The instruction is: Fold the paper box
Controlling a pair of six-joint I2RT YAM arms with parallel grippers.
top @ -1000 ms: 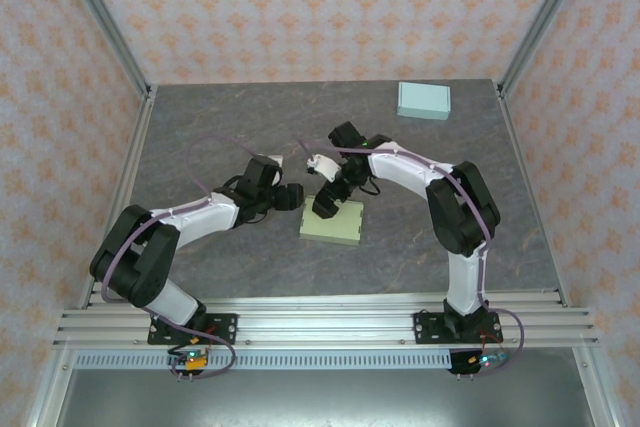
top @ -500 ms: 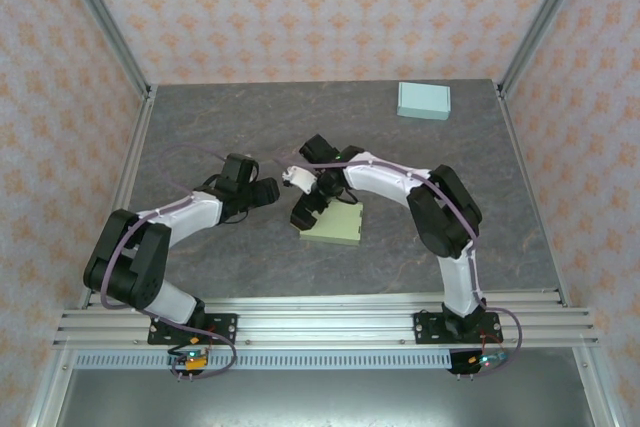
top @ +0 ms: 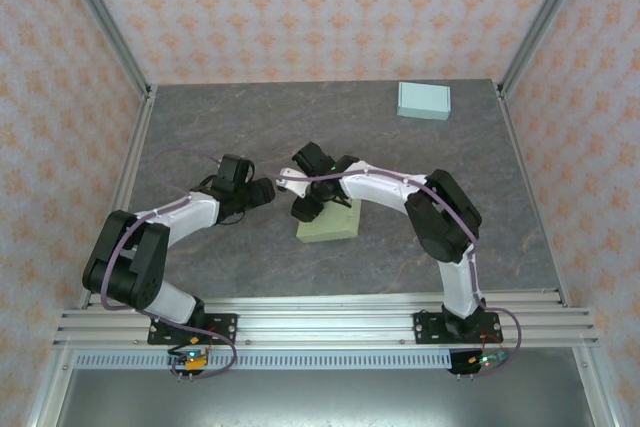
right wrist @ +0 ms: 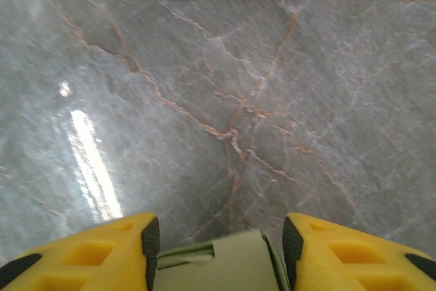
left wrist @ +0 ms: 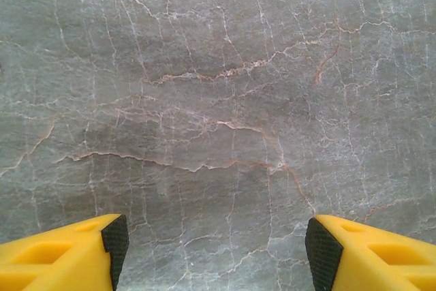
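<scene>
The pale green paper box (top: 328,224) lies flat on the table's middle. My right gripper (top: 301,208) is down at its left end. In the right wrist view, the right gripper (right wrist: 219,250) has its two pads against the sides of the box's end (right wrist: 231,267), shut on it. A folded flap shows on top there. My left gripper (top: 263,192) hovers just left of the box, apart from it. In the left wrist view the left gripper (left wrist: 216,250) is open, with bare table between its fingers.
A light blue closed box (top: 424,100) sits at the back right of the grey marble table (top: 220,127). Metal frame posts and patterned walls close the sides. The two wrists are close together at the table's middle.
My right gripper moved left and down onto the box's left end and its jaws closed in. The left arm drew back to the left. The box turned slightly.
</scene>
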